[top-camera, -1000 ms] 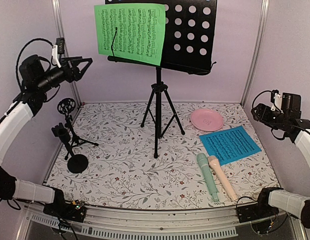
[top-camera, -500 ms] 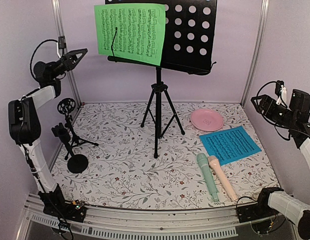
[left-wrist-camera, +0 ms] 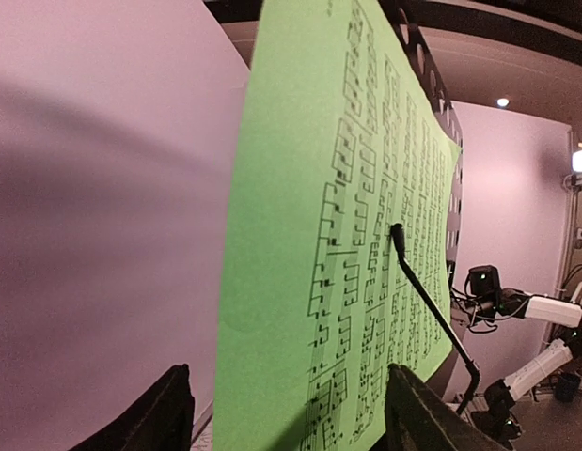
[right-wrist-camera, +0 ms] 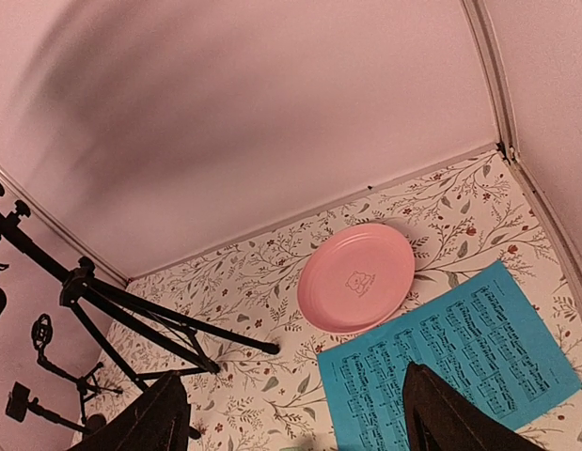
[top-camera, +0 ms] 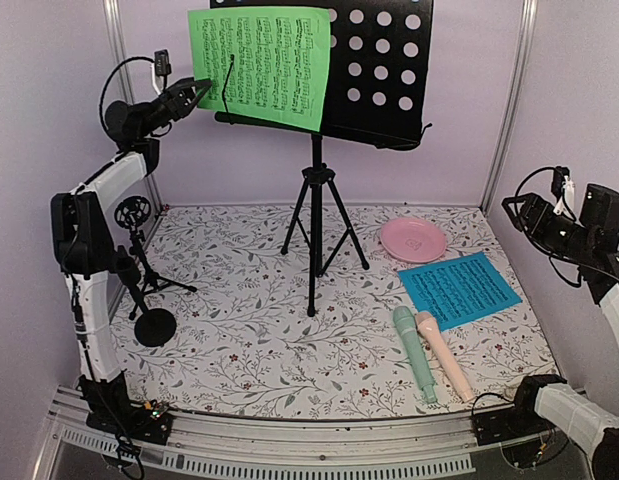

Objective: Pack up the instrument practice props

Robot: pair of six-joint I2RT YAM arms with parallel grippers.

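The green sheet-music page (top-camera: 259, 65) leans on the black perforated music desk (top-camera: 374, 60), held under a thin black clip arm (left-wrist-camera: 432, 310), on top of the tripod (top-camera: 316, 215). My left gripper (top-camera: 199, 90) is raised at the page's left edge. In the left wrist view its open jaws (left-wrist-camera: 291, 423) straddle the page's left edge without gripping it. The blue page (top-camera: 459, 290) lies flat at the right, with the mint-green microphone (top-camera: 414, 353) and the pale-pink microphone (top-camera: 444, 353) side by side in front of it. My right gripper (top-camera: 514, 208) hovers open and empty at the right wall.
Two small black mic supports (top-camera: 139, 270) stand at the left wall, below my left arm. A round pink dish (top-camera: 413, 240) sits behind the blue page, and it also shows in the right wrist view (right-wrist-camera: 356, 277). The tripod legs (right-wrist-camera: 131, 315) spread over the middle of the floral mat.
My left arm has lifted and swung right, bringing its gripper from the left wall to the green page's edge, jaws narrowing slightly. The right arm rose a little at the right wall.
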